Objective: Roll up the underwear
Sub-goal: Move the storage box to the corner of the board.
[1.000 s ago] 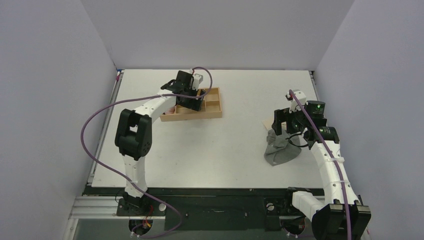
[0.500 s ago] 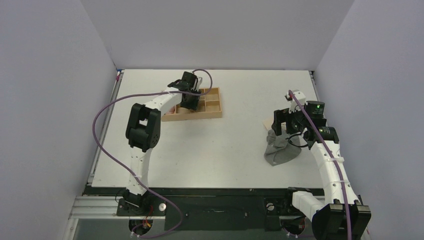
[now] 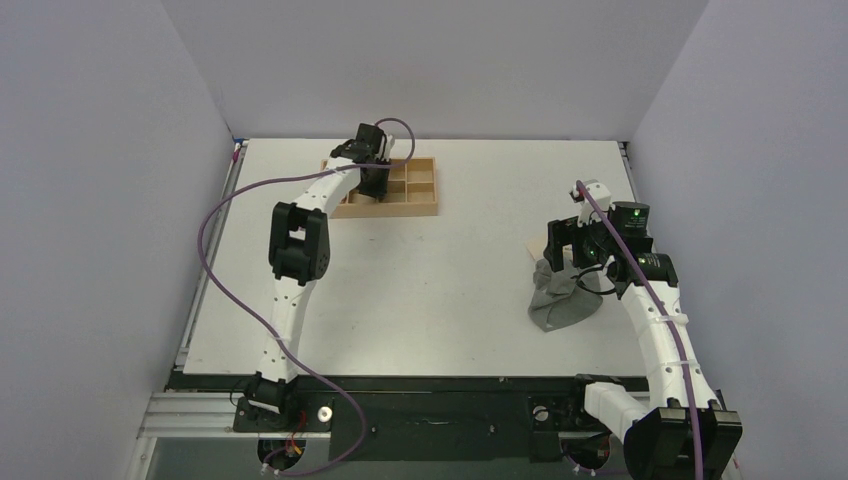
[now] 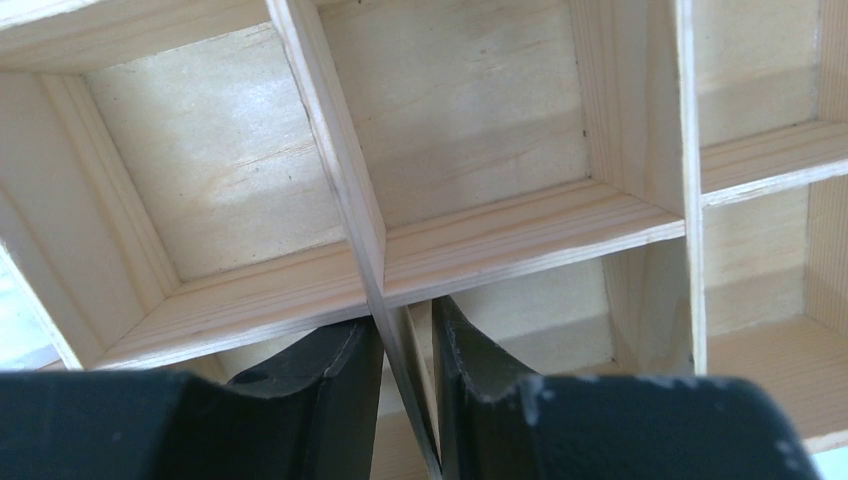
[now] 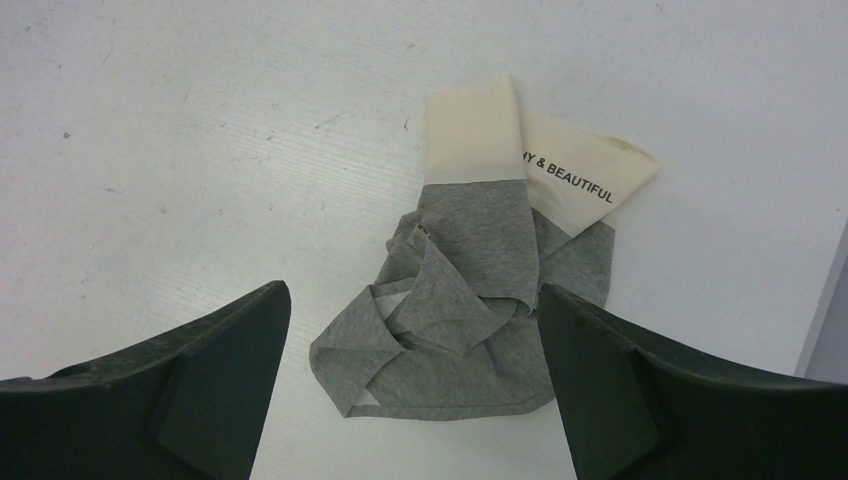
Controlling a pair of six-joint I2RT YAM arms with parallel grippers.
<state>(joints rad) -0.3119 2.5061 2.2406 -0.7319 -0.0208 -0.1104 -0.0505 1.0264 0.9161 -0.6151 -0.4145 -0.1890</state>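
Holds right gripper (image 5: 410, 292) spread wide over underwear (image 5: 470, 230) near right edge, ready to grasp. Straddles tray divider (image 4: 330, 150) with left gripper (image 4: 405, 320); cannot tell whether clamped.

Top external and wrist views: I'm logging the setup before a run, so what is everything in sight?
underwear: one, grey with a pale beige printed band, crumpled on the table's right side
wooden divided tray: one, light wood, far part of the table, left of centre
table: one, white, under everything
walls: three, pale grey, around the table
cables: two, purple, one along each arm
arms: two, white with black joints, bases at the near edge
left hand: one, black, fingers astride a tray divider
right hand: one, black, open above the underwear
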